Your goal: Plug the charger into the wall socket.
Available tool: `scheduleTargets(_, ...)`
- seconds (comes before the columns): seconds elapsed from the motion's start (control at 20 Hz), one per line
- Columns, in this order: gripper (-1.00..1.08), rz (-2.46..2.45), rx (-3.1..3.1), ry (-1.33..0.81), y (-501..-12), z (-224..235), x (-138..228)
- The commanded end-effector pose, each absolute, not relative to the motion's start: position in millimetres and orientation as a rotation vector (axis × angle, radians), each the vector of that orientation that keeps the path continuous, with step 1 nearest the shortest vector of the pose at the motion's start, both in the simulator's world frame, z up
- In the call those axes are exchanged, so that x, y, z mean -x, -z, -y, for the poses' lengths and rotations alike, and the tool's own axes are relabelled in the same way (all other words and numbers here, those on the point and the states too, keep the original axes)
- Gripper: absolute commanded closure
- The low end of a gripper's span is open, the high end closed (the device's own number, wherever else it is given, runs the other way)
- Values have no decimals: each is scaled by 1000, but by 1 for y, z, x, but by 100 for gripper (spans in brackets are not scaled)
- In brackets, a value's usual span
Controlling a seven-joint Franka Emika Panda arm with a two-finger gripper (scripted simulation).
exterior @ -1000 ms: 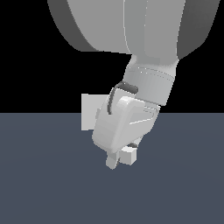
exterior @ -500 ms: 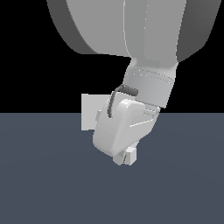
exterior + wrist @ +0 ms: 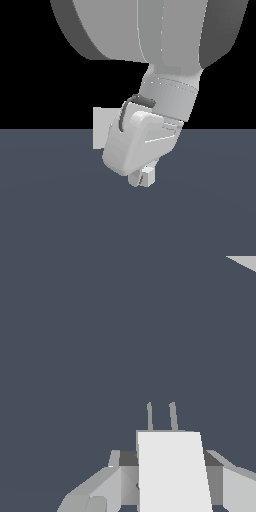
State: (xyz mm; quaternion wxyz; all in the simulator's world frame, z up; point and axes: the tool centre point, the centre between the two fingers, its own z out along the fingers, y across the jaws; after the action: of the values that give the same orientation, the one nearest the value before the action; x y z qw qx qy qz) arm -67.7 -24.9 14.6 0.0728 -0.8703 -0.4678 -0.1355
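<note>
The charger (image 3: 172,471) is a small off-white block with two short grey prongs (image 3: 161,416) pointing away from the wrist. It sits between my gripper's (image 3: 170,463) fingers (image 3: 120,476), whose dark pads touch both of its sides. In the exterior view the charger (image 3: 148,176) shows just under the hand, low over the dark floor, with my gripper (image 3: 142,179) shut on it. The wall socket (image 3: 101,128) is a flat off-white plate standing behind the hand, mostly hidden by it. One of its corners (image 3: 245,260) shows in the wrist view, ahead of the prongs and off to one side.
A dark blue-grey floor (image 3: 60,210) fills the lower half of the exterior view, with black background above. The large grey arm links (image 3: 150,30) hang over the scene.
The hand has sunk slightly over the charger. The finger that stood apart from the block on the exterior view's left has drawn in against it. The charger has barely moved.
</note>
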Motion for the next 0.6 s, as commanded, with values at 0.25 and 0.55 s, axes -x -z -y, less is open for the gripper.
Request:
scheduleTargets(0.25,108,1271,2696,422,-27,18,67)
scheduleTargets(0.55,108,1087,2793,441,-43,9,66)
